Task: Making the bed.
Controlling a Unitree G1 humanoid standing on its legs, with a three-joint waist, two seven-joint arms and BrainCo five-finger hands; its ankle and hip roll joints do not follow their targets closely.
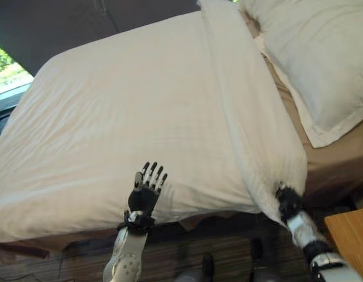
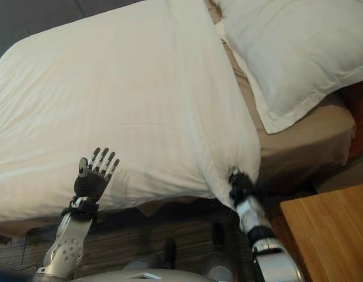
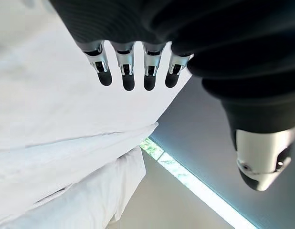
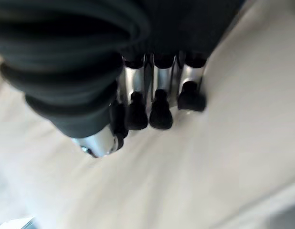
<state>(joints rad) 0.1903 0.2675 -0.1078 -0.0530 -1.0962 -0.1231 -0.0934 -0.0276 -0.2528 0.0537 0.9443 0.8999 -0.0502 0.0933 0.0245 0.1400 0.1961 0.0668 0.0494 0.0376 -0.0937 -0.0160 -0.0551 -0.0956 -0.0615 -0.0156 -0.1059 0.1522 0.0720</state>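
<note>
White duvet (image 1: 140,111) is covering the bed, pillow (image 1: 313,53) lying at 1 o'clock. Left robot hand (image 1: 147,189) is hovering released at 6 o'clock. Right wrist view: right robot hand (image 4: 138,102) is pinching the duvet corner.

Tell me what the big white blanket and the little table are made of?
The blanket looks like soft, matte white cloth, probably cotton: it puffs, creases and folds. The table looks like smooth, light-brown wood, possibly bamboo or laminate: fine straight grain lines show on its top.
</note>
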